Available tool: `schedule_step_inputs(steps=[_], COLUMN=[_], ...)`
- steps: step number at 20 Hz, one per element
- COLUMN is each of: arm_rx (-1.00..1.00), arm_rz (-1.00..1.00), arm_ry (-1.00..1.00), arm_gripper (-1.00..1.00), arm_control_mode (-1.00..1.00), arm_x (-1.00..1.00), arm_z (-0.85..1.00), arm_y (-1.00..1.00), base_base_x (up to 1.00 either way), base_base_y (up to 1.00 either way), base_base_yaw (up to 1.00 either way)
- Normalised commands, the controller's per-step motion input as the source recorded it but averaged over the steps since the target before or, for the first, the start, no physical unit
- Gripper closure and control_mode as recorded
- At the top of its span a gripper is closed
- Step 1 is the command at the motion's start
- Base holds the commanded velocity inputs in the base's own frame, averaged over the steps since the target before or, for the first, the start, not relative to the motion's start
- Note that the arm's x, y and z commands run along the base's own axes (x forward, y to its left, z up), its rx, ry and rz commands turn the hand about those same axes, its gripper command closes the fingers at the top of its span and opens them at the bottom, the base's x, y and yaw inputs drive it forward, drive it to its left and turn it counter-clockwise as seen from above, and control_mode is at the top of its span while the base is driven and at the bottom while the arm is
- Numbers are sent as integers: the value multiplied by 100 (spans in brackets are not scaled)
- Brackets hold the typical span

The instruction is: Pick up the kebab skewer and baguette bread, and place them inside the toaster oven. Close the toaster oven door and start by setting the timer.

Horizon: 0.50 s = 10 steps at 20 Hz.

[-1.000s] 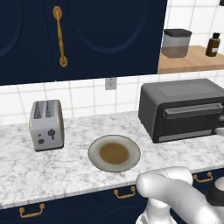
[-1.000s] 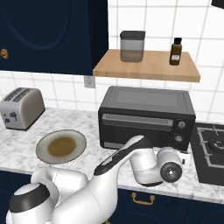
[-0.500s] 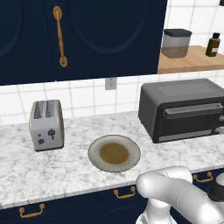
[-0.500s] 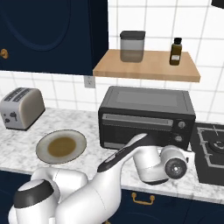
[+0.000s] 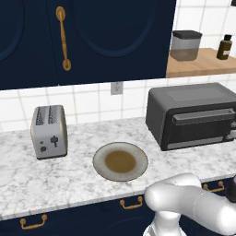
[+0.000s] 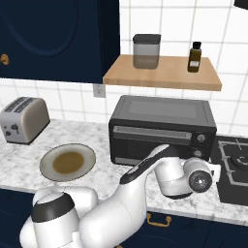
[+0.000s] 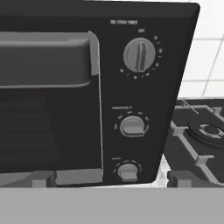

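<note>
Jaws wide apart, facing toaster oven [image 7: 87,87] knobs [image 7: 139,55]

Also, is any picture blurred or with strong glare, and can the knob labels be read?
Hand view: sharp, but the print above the top knob of the toaster oven is too small to read. Both base views: even, soft light, no strong glare on the toaster oven door.

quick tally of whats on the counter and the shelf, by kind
toaster oven: 1
silver toaster: 1
plate: 1
lidded canister: 1
dark bottle: 1
total: 5
</note>
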Motion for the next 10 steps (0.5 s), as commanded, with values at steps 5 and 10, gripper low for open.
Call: schedule_step_inputs(steps=[5, 10], arm_rx=[0, 0], arm_rz=[0, 0], arm_ry=[0, 0], arm_gripper=[-100, -100], arm_control_mode=[-100, -100], arm_x=[11, 1], arm_z=[0, 0], arm_y=[-23, -9], base_base_x=[0, 0], base_base_y=[0, 0], base_base_yaw=[0, 0])
